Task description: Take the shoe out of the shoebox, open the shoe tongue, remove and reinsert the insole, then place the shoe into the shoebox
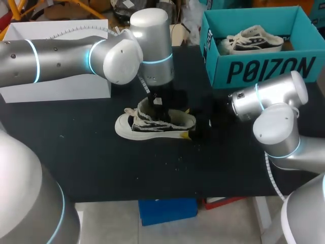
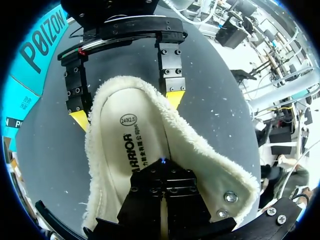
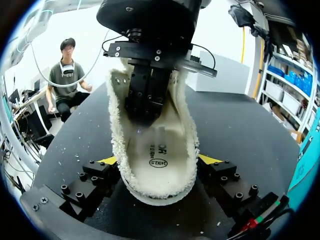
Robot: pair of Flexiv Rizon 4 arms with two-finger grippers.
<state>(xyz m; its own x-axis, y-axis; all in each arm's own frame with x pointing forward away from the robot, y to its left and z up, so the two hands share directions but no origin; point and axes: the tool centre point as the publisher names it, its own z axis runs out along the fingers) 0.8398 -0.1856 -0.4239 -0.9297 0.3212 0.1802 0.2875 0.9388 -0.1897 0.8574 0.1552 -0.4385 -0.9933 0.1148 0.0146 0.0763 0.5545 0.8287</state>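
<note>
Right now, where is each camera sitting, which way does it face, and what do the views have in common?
Head: above and behind the robot, looking down on the table; left arm and right arm show.
Left wrist: on the left arm, looking along the left hand into the shoe.
Right wrist: on the right arm, facing the shoe's heel, right hand gripping it.
Shared: both wrist views show the insole and the other arm's hand.

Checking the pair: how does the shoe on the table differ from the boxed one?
The first shoe lies on the black table; the second shoe sits in the teal shoebox. The first has the right gripper clamping its heel and the left gripper inside it; the second is untouched. Both are cream with dark markings.
</note>
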